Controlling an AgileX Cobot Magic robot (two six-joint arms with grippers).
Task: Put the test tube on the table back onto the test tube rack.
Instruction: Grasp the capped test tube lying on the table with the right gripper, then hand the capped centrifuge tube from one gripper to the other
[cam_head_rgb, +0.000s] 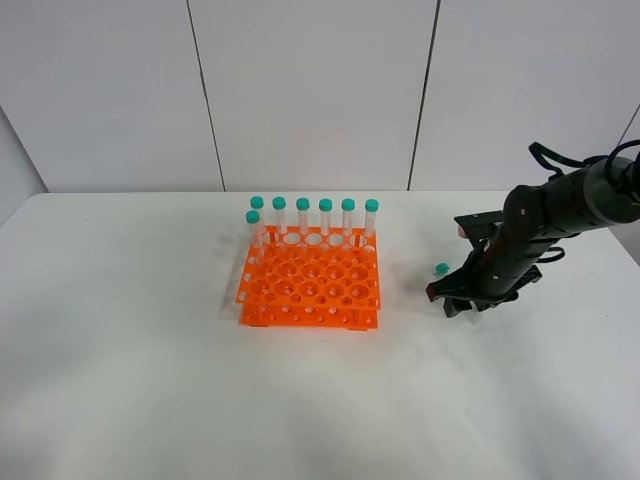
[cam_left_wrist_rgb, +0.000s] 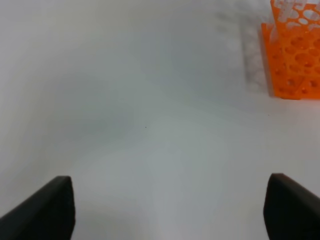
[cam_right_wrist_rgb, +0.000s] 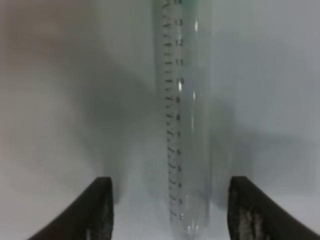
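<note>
- The test tube (cam_head_rgb: 441, 268) lies on the table (cam_head_rgb: 150, 390) to the right of the rack (cam_head_rgb: 310, 285), apart from it, with bare tabletop between.
- The right gripper (cam_head_rgb: 465, 303) straddles the tube, jaws spread with a gap on each side, not gripping.
- The left gripper (cam_left_wrist_rgb: 167, 205) is released and holds nothing.
- Seven other tubes (cam_head_rgb: 313, 215) stand along the rack's back; its front holes are free.
</note>
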